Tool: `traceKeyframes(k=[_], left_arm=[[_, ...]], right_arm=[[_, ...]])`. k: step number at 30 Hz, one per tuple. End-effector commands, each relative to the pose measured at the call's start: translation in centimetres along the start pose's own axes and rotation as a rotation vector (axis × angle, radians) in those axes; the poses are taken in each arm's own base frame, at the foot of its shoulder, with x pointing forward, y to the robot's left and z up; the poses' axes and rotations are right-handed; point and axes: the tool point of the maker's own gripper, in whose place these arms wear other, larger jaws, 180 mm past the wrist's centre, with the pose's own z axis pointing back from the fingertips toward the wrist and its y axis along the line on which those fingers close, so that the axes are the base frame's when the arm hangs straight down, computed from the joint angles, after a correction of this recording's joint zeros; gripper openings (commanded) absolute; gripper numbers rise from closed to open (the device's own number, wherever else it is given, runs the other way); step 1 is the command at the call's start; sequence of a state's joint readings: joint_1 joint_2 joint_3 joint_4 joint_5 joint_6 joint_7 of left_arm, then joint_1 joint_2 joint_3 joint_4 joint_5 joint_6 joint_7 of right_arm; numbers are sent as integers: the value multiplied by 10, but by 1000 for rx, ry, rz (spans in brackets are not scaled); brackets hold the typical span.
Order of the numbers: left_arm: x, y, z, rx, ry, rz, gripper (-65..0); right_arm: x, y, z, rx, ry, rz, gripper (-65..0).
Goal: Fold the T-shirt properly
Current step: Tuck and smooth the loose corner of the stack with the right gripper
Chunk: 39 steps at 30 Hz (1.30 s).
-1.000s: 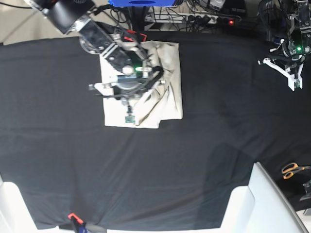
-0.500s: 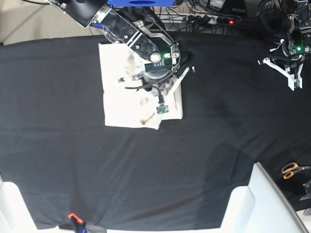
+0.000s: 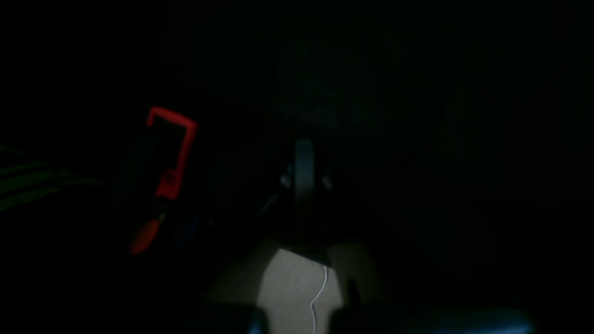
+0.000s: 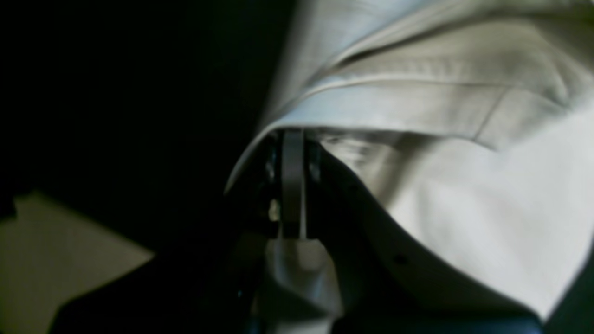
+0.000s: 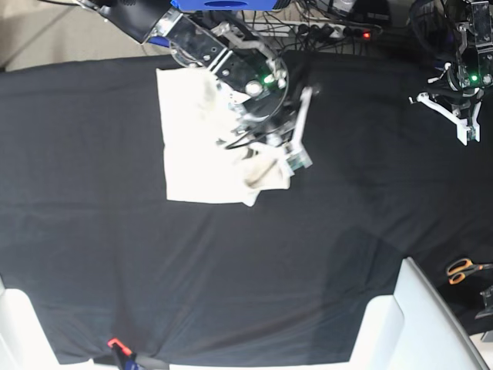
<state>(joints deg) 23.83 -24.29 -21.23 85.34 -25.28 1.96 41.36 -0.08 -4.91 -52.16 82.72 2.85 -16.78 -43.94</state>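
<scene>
Black table cover: spreads across the whole work surface under both arms.

T-shirt: cream cloth, folded to a rough rectangle on the far part of the cover. Its near right corner is bunched and lifted at the right gripper's jaws; the rest lies flat, spreading away from those jaws. In the right wrist view a hemmed edge crosses just beyond the fingertips, and loose cloth hangs to one side of them.

Right arm: reaches in from the far edge, over the cloth.

Right gripper: jaws pressed together on a pinch of the T-shirt's edge; cloth wraps around the tips in the wrist view.

Left gripper: at the far corner, well apart from the cloth; jaws closed, nothing between them. Its wrist view is almost wholly dark.

Scissors: orange handles, at the table's edge, well apart from both sets of jaws.
</scene>
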Motion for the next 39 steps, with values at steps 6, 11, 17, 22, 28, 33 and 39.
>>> traceKeyframes(k=[6,11,17,22,28,33,39], left_arm=[[12,7,3,16,-33,-14,-650],[11,7,3,17,-31,-13,-650],[10,10,3,22,-28,-10,-650],[8,10,3,22,-25,-11,-650],[11,6,2,15,-30,-12,-650],[11,5,2,10,-28,-6,-650],[2,-14,2,-23,-23,26,-650]], right_arm=[[21,20,5,98,-68,116,-638],[33,38,20,171,-125,208,-638],[60,4,59,94,-231,148,-638],[34,-27,56,14,-145,124,-638],[2,-31,33,5,-71,154,-638],[-29,-17,10,33,-17,157,-638],[-66,2,-1,62,41,138,-636]])
